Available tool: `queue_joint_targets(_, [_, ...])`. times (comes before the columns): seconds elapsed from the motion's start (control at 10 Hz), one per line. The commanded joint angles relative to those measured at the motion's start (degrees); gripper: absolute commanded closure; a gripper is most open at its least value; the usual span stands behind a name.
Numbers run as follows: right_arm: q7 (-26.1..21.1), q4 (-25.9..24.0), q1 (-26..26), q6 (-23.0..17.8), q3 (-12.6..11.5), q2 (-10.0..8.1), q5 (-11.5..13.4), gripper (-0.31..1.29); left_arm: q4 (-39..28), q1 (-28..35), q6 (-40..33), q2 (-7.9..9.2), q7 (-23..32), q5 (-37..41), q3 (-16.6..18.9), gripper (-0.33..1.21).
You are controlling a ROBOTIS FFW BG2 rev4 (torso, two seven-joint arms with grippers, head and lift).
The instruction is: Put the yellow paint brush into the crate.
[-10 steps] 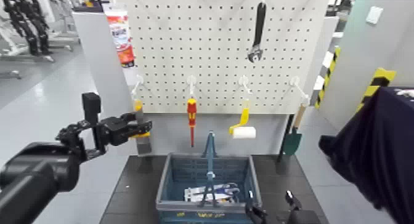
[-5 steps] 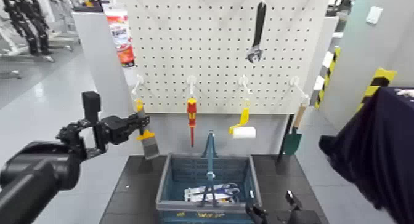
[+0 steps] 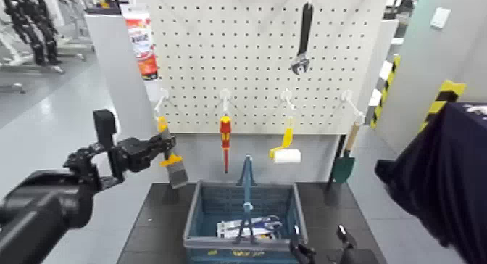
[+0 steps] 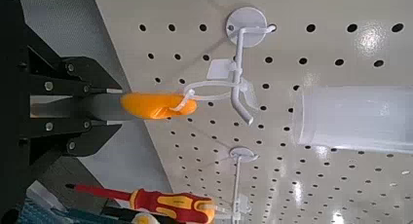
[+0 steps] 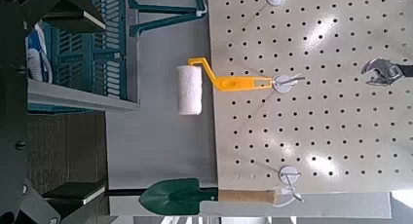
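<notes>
The yellow paint brush [image 3: 177,172] hangs tilted at the left of the pegboard, its white loop over a hook [image 3: 161,100]. My left gripper [image 3: 161,148] is shut on it at the grey band. In the left wrist view the orange handle [image 4: 161,104] sticks out from between the fingers [image 4: 68,86] toward the hook [image 4: 244,34]. The dark blue-grey crate [image 3: 199,209] stands on the table below and to the right, with its tall middle handle upright. My right gripper [image 3: 319,246] is low at the front, right of the crate, open and empty.
The pegboard also holds a red-and-yellow screwdriver [image 3: 225,133], a yellow-handled roller [image 3: 285,154], a wrench [image 3: 302,35] and a green trowel [image 3: 343,167]. A pack lies inside the crate [image 3: 250,226]. A dark cloth-covered shape [image 3: 442,180] stands at the right.
The brush has tilted: its bristle end swung out to the right from the board while held. My left arm shifted slightly left. The right arm has not moved.
</notes>
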Motion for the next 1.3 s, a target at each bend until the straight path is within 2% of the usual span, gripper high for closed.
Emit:
queue_joint_targets(0.1, [-0.1,0.0,0.1,0.3,-0.1,0.00,0.0,0.15,-6.7,4.1,3.3,0.00,0.0,-1.6,3.8,1.19])
queue_joint_targets(0.3, [0.0,-0.1,0.1,0.5,0.0,0.00,0.0,0.15,-14.8,8.2,6.2,0.00,0.5,-2.9,7.8,1.19])
queue_joint_targets(0.5, [-0.1,-0.1,0.1,0.7,0.0,-0.09,0.0,0.15,-23.0,11.2,9.2,0.00,1.5,-4.0,10.6,1.19])
queue_joint_targets(0.7, [0.0,-0.1,0.1,0.9,0.0,-0.09,0.0,0.15,-28.3,13.6,11.4,-0.35,1.6,-3.9,12.5,1.19])
queue_joint_targets(1.3, [-0.1,-0.1,0.1,1.1,0.0,-0.09,0.0,0.15,-39.7,17.7,16.4,-1.93,2.9,2.8,13.7,1.19])
